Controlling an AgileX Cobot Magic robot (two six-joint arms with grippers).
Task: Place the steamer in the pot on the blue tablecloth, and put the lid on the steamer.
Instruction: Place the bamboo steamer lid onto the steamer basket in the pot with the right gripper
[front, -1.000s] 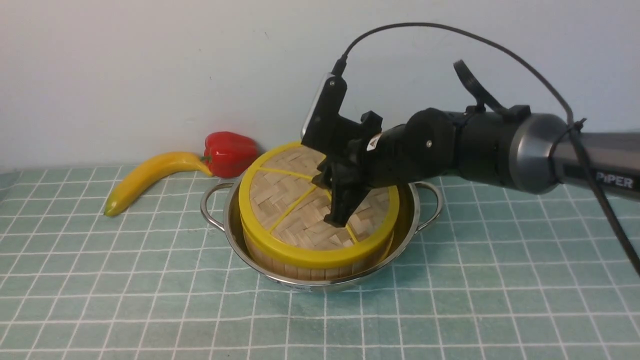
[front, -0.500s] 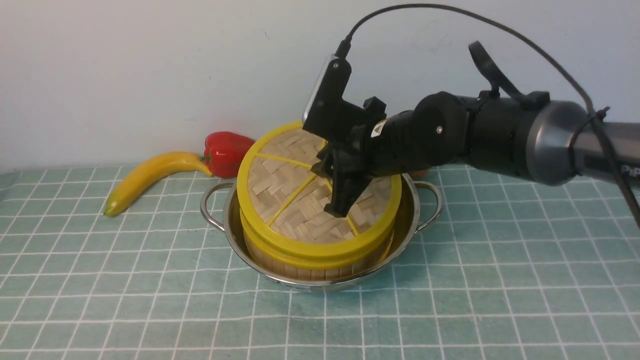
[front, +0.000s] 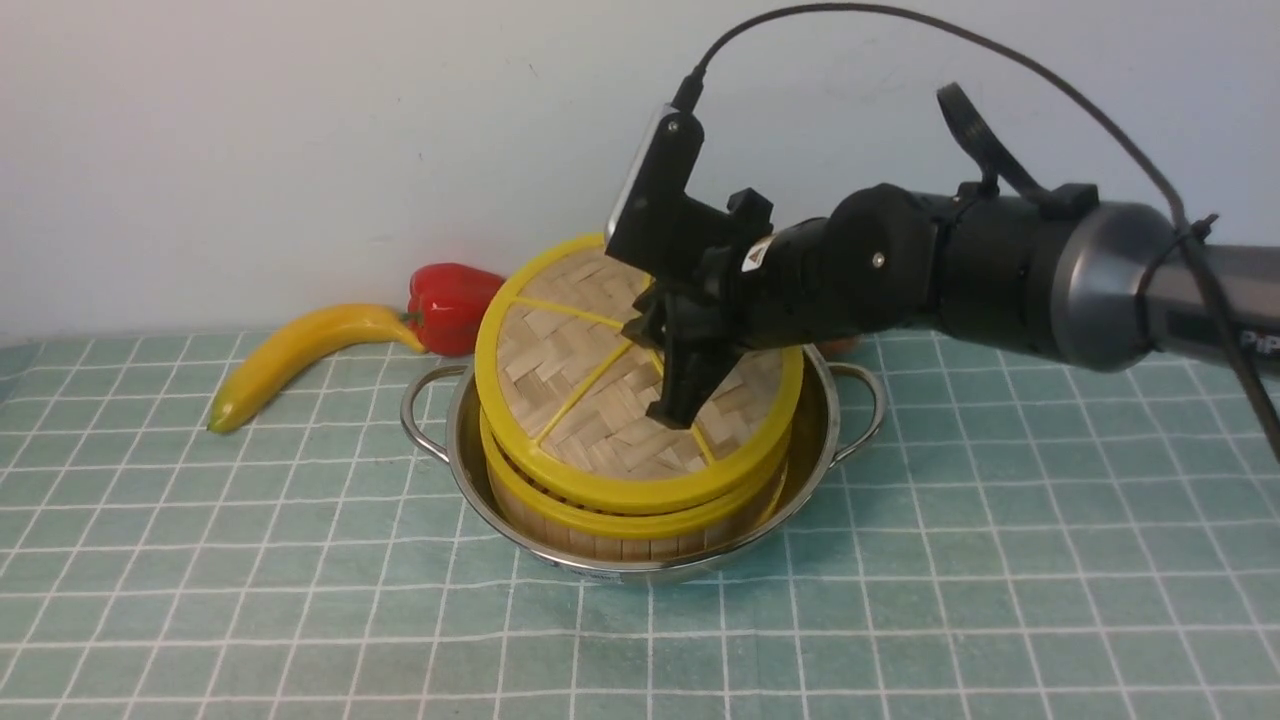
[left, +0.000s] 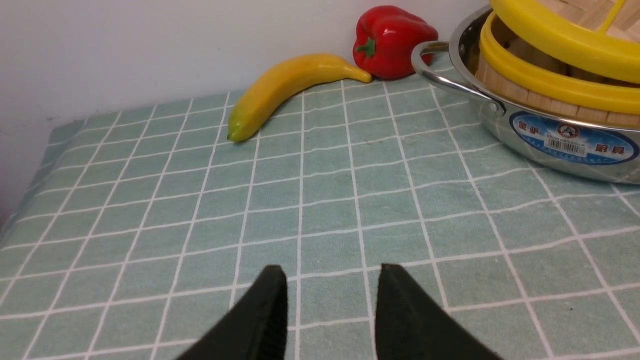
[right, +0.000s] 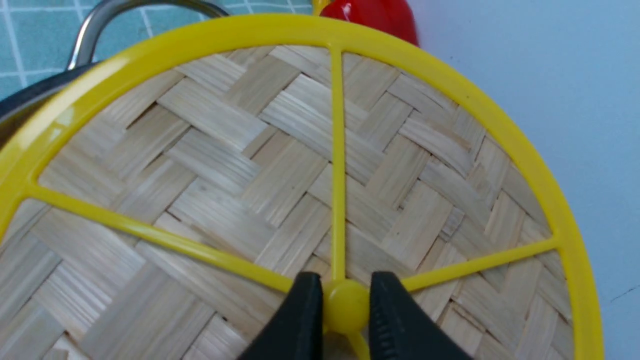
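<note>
Our right gripper is clamped on the small yellow centre knob of the flat round woven-bamboo lid with a yellow rim. We judge the tilt a risk: the lid could land askew and catch on one edge, or the small knob could slip free. The lid hangs slanted just above the round bamboo-slat steamer basket, which sits in the wide shiny steel pot on the pale teal grid-patterned tablecloth. Our left gripper, jaws apart, hovers over bare cloth.
</note>
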